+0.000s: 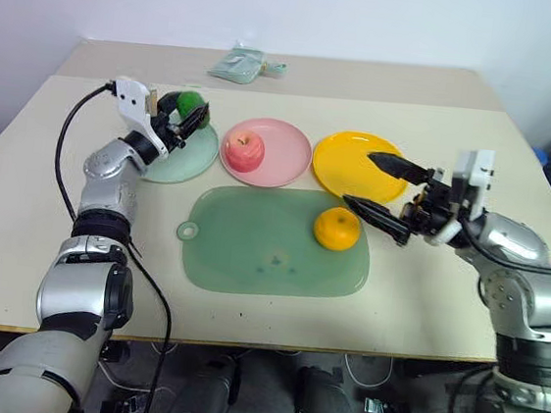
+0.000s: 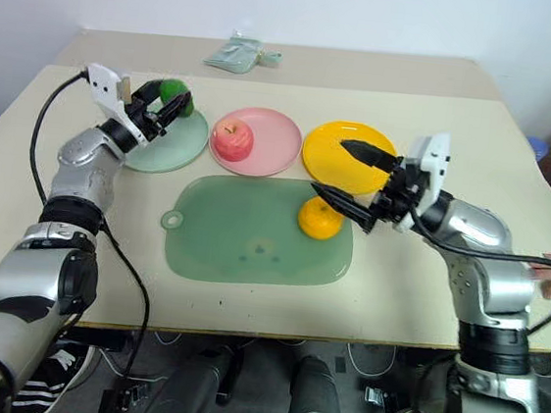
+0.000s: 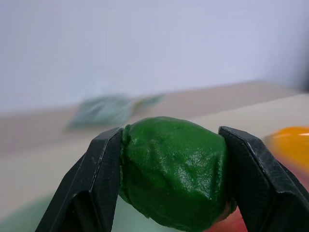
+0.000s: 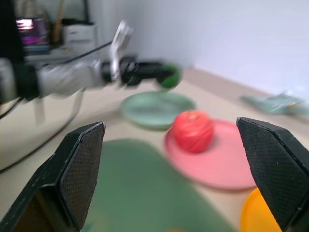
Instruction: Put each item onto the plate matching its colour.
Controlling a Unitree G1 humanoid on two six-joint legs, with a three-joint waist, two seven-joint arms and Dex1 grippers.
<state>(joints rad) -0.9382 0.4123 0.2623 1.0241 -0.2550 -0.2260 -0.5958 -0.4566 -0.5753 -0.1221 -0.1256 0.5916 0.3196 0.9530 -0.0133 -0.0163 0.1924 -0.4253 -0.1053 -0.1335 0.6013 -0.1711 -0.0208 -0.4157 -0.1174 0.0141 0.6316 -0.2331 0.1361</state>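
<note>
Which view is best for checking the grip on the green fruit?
Left wrist view: the green fruit sits large between both fingers of the left end effector. Both eye views show it small and partly hidden; right wrist view, distant and blurred.

My two head cameras look forward and down from above the near edge of the table (image 1: 442,313), and both share the whole top up to its far edge, with the three plates and the green mat (image 1: 271,246). My left wrist camera looks level along its fingers, very near the green fruit (image 3: 174,171), toward the far edge. My right wrist camera faces across the table to the pink plate (image 4: 217,164) and my left gripper (image 4: 161,75).
</note>
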